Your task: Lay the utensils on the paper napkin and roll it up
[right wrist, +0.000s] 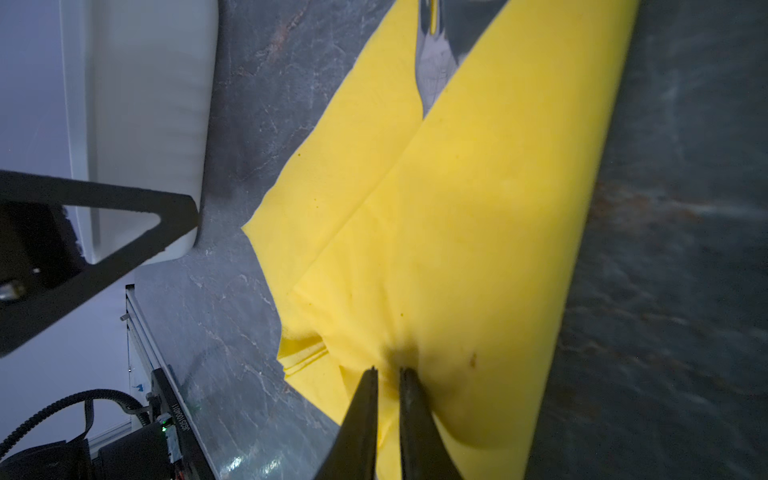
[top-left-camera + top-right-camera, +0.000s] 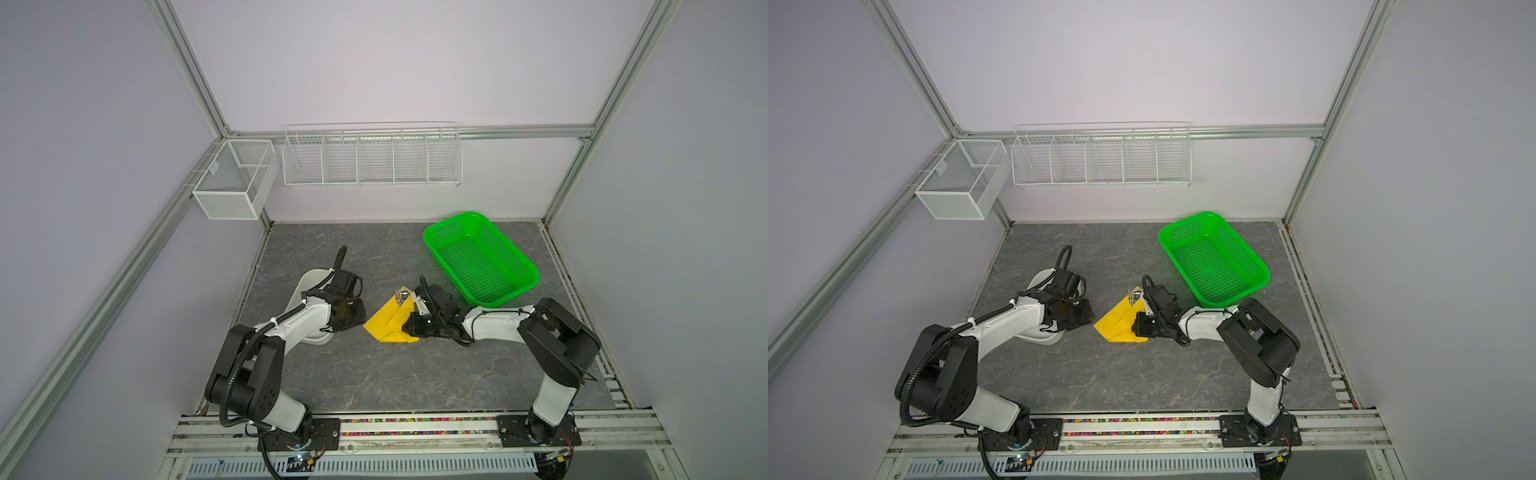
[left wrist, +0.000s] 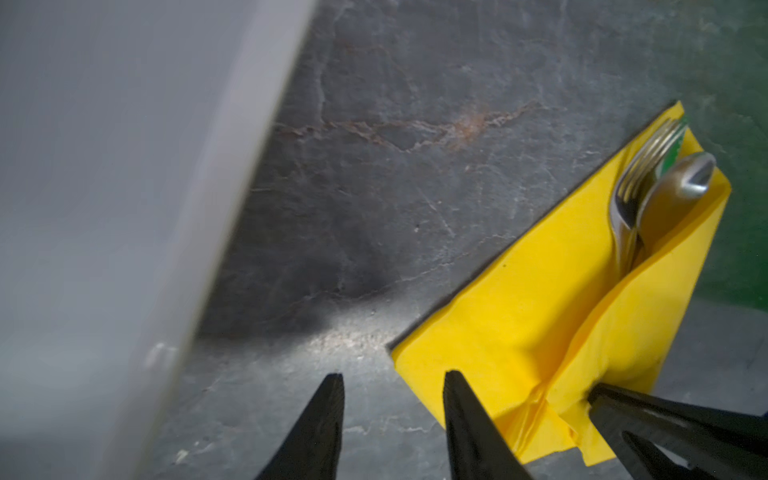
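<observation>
While right gripper (image 1: 388, 370) pinches paper napkin (image 1: 457, 208) near end, utensils (image 3: 648, 195) run lengthwise away; left gripper (image 3: 392, 374) part-open, seemingly empty, alongside.

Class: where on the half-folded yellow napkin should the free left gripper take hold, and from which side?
Probably the raised fold of the paper napkin, midway along, from the side of the open left gripper. The flat layer hugs the table; the fold stands up, pinchable. The right gripper pinches its near end; fork and spoon poke out the far end.
</observation>
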Robot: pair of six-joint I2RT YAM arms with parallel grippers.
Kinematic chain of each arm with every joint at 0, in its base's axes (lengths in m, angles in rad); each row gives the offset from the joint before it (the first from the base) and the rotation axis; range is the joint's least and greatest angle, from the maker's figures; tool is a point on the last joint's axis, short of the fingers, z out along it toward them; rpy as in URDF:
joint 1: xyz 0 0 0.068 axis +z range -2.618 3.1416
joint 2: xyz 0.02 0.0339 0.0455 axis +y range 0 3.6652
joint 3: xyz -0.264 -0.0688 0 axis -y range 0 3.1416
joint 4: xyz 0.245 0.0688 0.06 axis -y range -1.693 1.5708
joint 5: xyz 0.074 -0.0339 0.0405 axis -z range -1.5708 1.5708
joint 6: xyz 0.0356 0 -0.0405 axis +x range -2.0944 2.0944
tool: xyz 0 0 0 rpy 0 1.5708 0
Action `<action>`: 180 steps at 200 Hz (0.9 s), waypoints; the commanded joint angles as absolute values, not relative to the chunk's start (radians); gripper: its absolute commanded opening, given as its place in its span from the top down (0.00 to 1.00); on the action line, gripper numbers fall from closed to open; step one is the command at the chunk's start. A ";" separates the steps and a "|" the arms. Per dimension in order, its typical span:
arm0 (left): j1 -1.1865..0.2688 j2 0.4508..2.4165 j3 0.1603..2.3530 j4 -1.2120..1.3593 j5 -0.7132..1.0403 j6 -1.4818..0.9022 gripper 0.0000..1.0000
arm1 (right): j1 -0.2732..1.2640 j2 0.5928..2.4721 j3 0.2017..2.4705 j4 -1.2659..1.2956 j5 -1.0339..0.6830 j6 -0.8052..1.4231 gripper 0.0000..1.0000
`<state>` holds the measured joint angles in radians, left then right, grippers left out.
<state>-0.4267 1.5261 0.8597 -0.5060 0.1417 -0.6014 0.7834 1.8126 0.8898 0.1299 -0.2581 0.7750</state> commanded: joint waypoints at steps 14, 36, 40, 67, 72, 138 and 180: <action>-0.440 1.550 0.837 -0.465 0.166 -0.639 0.58 | 0.789 1.832 0.886 0.068 -0.219 0.782 0.85; -0.440 1.567 0.836 -0.466 0.158 -0.638 0.58 | 0.790 1.833 0.885 0.068 -0.220 0.782 0.85; -0.442 1.572 0.835 -0.463 0.159 -0.638 0.58 | 0.791 1.832 0.885 0.069 -0.222 0.782 0.85; -0.445 1.597 0.830 -0.441 0.164 -0.640 0.60 | 0.789 1.833 0.885 0.069 -0.220 0.782 0.85; -0.446 1.599 0.830 -0.436 0.167 -0.641 0.60 | 0.790 1.833 0.885 0.068 -0.219 0.783 0.85; -0.449 1.629 0.825 -0.403 0.195 -0.643 0.68 | 0.790 1.829 0.885 0.064 -0.218 0.779 0.85; -0.449 1.649 0.825 -0.385 0.216 -0.642 0.72 | 0.789 1.827 0.885 0.060 -0.216 0.776 0.84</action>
<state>-0.4446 1.6176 0.8429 -0.3908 0.1993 -0.6361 0.7864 1.8126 0.8902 0.1295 -0.2546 0.7746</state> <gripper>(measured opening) 0.286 0.154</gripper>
